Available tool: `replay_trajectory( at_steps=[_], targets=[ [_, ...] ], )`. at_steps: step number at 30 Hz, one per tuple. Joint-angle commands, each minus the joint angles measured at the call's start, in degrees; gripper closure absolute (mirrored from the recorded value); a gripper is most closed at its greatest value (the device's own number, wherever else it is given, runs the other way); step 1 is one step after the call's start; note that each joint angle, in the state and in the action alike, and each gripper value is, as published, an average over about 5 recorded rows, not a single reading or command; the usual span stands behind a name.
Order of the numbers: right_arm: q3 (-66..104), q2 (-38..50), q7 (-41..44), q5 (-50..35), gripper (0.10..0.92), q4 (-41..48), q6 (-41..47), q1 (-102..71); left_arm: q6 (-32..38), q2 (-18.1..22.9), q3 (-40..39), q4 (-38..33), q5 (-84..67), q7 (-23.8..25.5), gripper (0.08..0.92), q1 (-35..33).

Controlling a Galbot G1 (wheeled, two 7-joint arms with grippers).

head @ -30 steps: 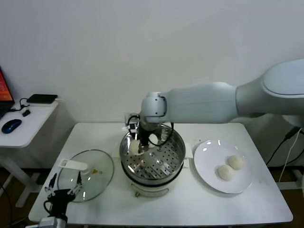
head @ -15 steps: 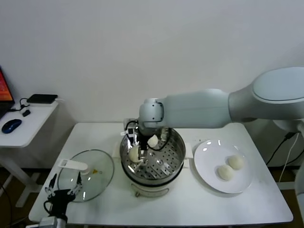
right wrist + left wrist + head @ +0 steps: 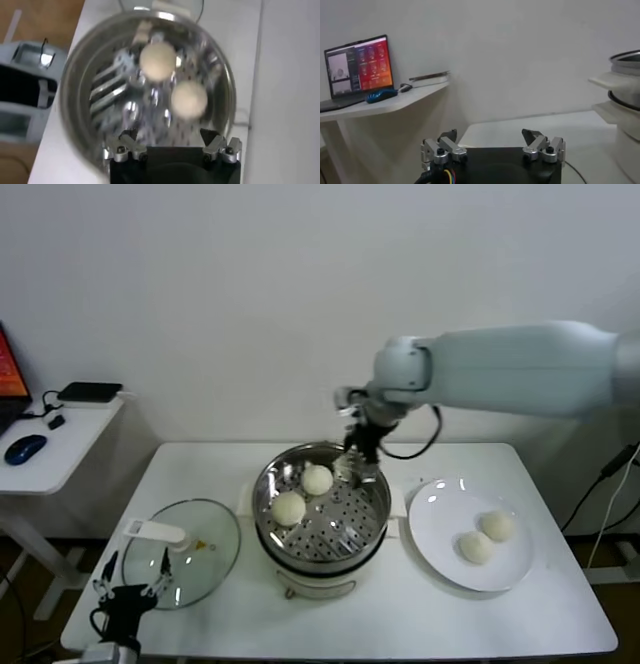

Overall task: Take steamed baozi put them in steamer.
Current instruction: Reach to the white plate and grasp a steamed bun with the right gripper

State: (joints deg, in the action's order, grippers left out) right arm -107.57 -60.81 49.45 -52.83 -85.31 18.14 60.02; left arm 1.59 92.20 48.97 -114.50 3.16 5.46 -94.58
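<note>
The steamer [image 3: 372, 502] is a shiny steel pot at the table's middle. Two cream-white baozi lie on its perforated tray, one [image 3: 288, 508] at its left, one [image 3: 317, 479] toward the back. They also show in the right wrist view [image 3: 158, 60] [image 3: 188, 98]. Two more baozi [image 3: 476, 547] [image 3: 497, 525] lie on the white plate [image 3: 435, 514] at the right. My right gripper [image 3: 358, 452] is open and empty above the steamer's back right rim. My left gripper [image 3: 128, 592] is open, parked low at the table's front left.
A glass lid [image 3: 205, 559] with a white handle [image 3: 153, 531] lies on the table left of the steamer. A side desk [image 3: 60, 446] with a mouse stands at the far left; the left wrist view shows a laptop [image 3: 357, 70] on it.
My right gripper let go of a baozi at the steamer's left, then rose and moved right to the back right rim. Two baozi now lie free in the steamer.
</note>
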Motion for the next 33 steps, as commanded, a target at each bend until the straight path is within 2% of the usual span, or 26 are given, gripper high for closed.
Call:
replay_trajectory(
  at_steps=[1, 7, 15, 33],
  targets=[
    [-12.6, 16.5, 8.7, 13.2, 0.203, -1.6, -11.4, 5.3, 0.2, 2.4, -0.2, 0.1, 0.8, 0.0, 0.177, -0.1],
    [-10.5, 22.9, 4.0, 20.7, 0.203, 2.2, -10.8, -4.6, 0.3, 2.6, -0.1, 0.5, 1.1, 0.0, 0.177, -0.3],
    [-9.2, 26.9, -1.7, 23.8, 0.203, 0.9, -7.1, -10.9, 0.4, 2.6, -0.1, 1.1, 1.4, -0.1, 0.177, -0.2],
    [7.6, 24.9, -8.5, 28.6, 0.203, 7.3, -2.3, -31.9, 0.6, 2.3, -0.1, 1.5, 1.6, -0.3, 0.177, -0.4]
  ],
)
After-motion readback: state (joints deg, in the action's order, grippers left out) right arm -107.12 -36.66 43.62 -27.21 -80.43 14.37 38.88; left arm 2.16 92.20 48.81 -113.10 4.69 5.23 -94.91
